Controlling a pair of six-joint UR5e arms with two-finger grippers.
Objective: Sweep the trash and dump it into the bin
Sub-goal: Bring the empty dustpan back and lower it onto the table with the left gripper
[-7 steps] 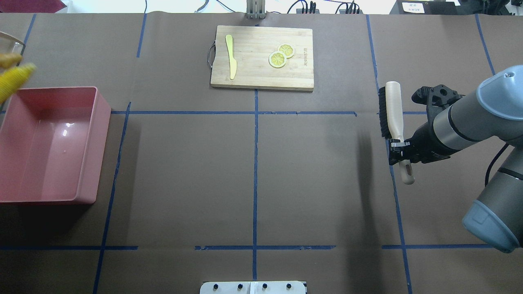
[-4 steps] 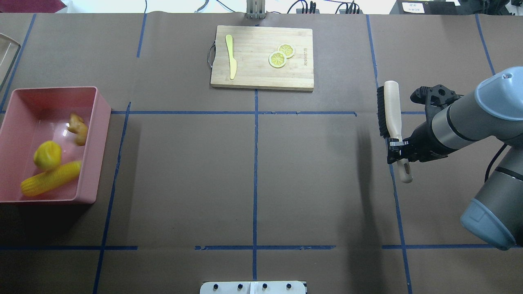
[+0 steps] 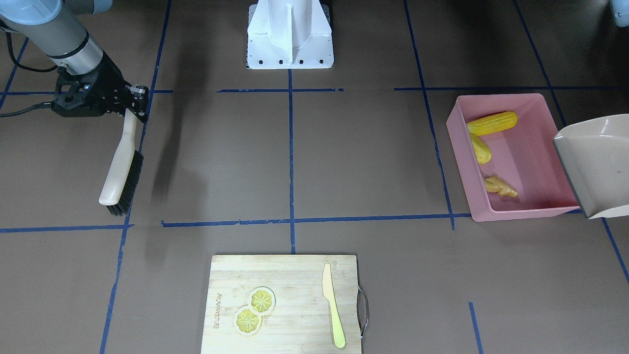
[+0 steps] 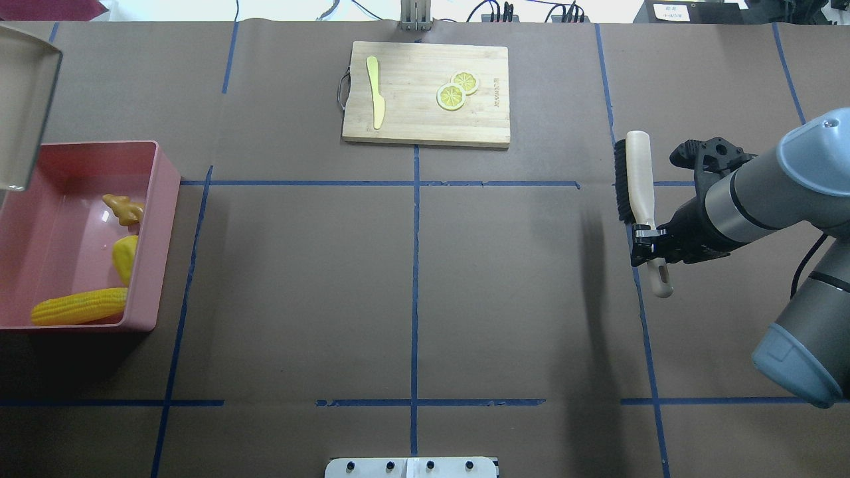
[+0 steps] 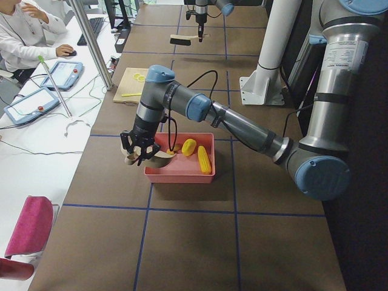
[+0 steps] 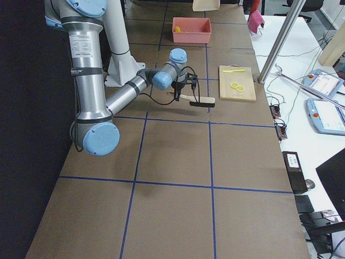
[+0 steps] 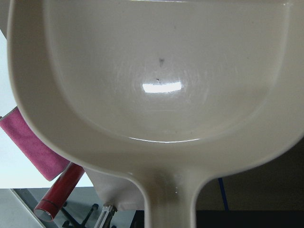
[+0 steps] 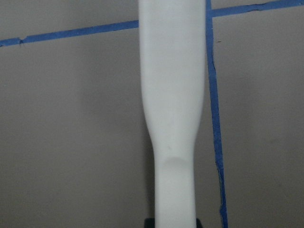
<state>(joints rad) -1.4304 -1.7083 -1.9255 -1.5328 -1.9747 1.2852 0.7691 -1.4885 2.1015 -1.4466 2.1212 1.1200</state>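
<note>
The pink bin (image 4: 159,199) stands at the table's left end, on the right in the front-facing view (image 3: 459,162). In it lie the corn cob (image 4: 80,307), the yellow potato-like lump (image 4: 124,257) and the tan ginger root (image 4: 124,209). The beige dustpan (image 4: 26,99) hangs empty over the bin's far end and fills the left wrist view (image 7: 161,71). My left gripper (image 5: 138,148) shows only in the exterior left view, holding the dustpan. My right gripper (image 4: 647,245) is shut on the handle of the brush (image 4: 636,172) above the table's right side.
A wooden cutting board (image 4: 425,93) lies at the far middle with a pale yellow knife (image 4: 375,89) and two lemon slices (image 4: 457,89) on it. Blue tape lines cross the brown table. The robot's white base (image 3: 290,34) stands at the near middle edge.
The corn, lump and ginger dropped from the dustpan into the bin and came to rest along its right wall. The dustpan swung further into view. The right arm barely moved.
</note>
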